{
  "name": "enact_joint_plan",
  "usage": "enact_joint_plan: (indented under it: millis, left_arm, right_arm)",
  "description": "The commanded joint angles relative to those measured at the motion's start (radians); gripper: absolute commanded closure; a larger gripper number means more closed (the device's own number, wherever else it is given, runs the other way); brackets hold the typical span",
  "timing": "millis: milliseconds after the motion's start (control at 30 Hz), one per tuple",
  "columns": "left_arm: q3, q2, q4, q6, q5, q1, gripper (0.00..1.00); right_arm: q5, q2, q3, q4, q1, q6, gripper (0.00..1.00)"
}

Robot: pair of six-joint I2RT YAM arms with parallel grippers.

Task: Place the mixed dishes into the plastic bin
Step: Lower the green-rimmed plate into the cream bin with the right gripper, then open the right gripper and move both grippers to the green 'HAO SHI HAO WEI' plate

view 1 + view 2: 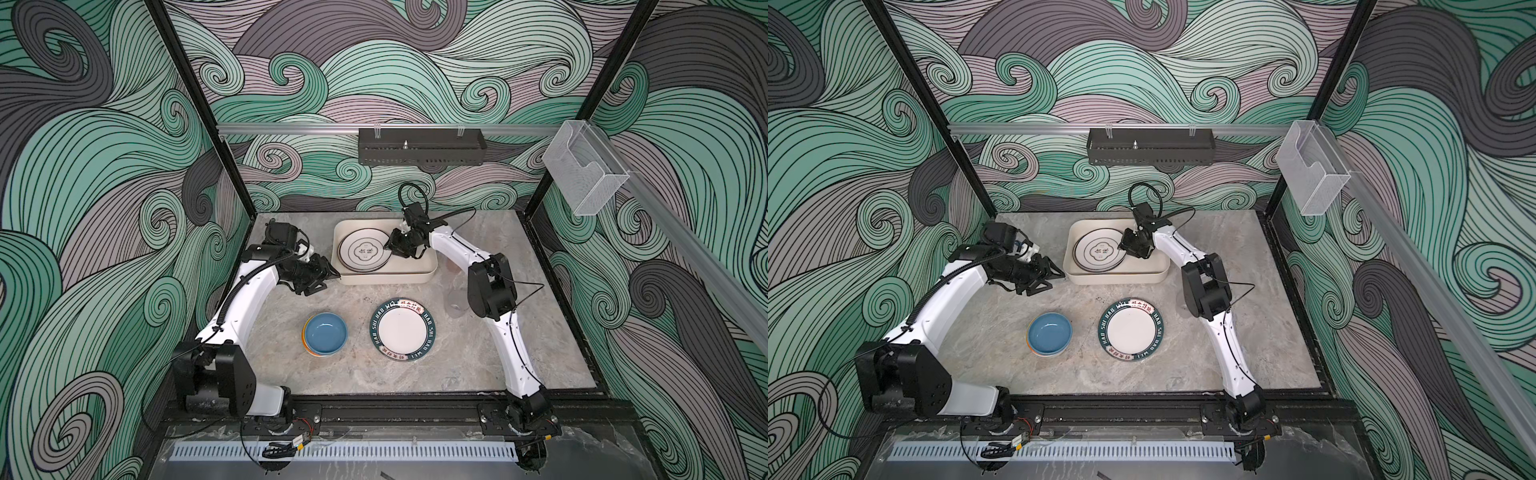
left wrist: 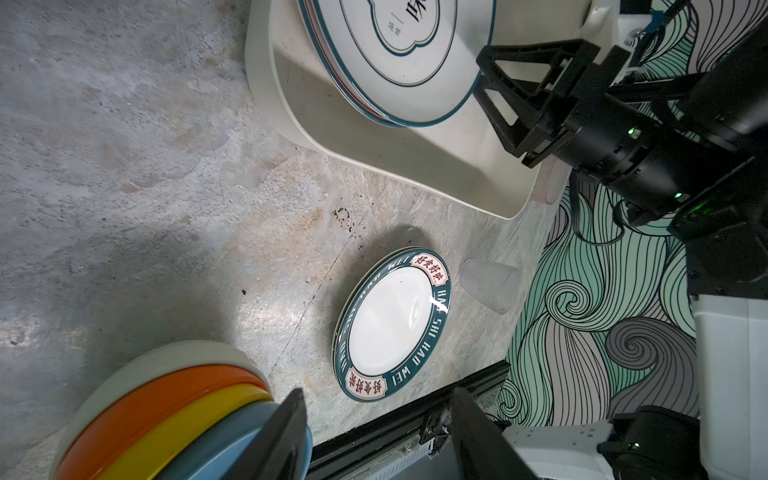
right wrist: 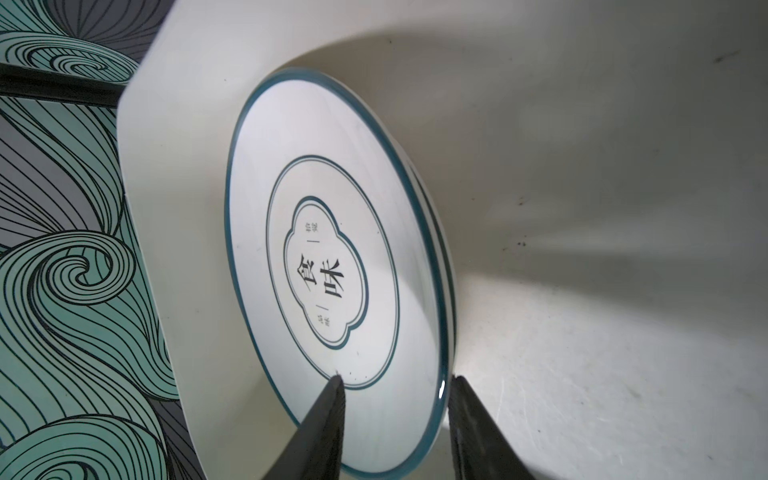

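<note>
The cream plastic bin (image 1: 386,277) stands at the back middle of the table. In it a white plate with black characters (image 1: 364,250) (image 3: 332,266) lies on top of another plate. My right gripper (image 1: 390,246) (image 3: 397,380) is open, one finger over the plate's face and the other just outside its rim. My left gripper (image 1: 332,274) (image 2: 378,392) hangs open and empty off the bin's left side. On the table sit a green-rimmed lettered plate (image 1: 402,329) (image 2: 395,328), a stack of bowls (image 1: 325,333) (image 2: 166,415) with the blue one on top, and a translucent cup (image 2: 490,284) upside down.
A black perforated tray (image 1: 422,145) hangs on the back rail and a white wire-mesh basket (image 1: 582,174) on the right rail. A black frame rail (image 1: 395,405) borders the table's front. My right arm's elbow (image 1: 492,291) stands to the right of the lettered plate.
</note>
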Motion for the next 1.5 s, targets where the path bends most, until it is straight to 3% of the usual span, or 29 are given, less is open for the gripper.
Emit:
enact_joint_plan:
  millis: [0,300,633,1100,1467]
  left_arm:
    - [-0.011,-0.007,0.005,-0.010,0.014,0.007,0.42]
    - [-0.013,-0.016,0.001,-0.007,0.021,0.005,0.42]
    - [-0.019,-0.028,-0.017,0.015,0.031,-0.026,0.43]
    - [0.005,-0.039,-0.043,0.004,-0.067,-0.179,0.45]
    - [0.030,0.036,-0.034,-0.032,-0.162,-0.328,0.45]
  right_arm:
    - [0.007,0.015,0.022,-0.027,0.001,-0.019,0.58]
    - [0.048,-0.071,-0.022,-0.063,0.001,-0.063,0.58]
    - [0.092,-0.329,-0.289,-0.039,0.002,-0.125,0.59]
    - [0.130,-0.779,-0.788,0.033,0.003,-0.183,0.60]
    - [0.111,-1.085,-1.092,0.003,0.002,-0.221,0.60]
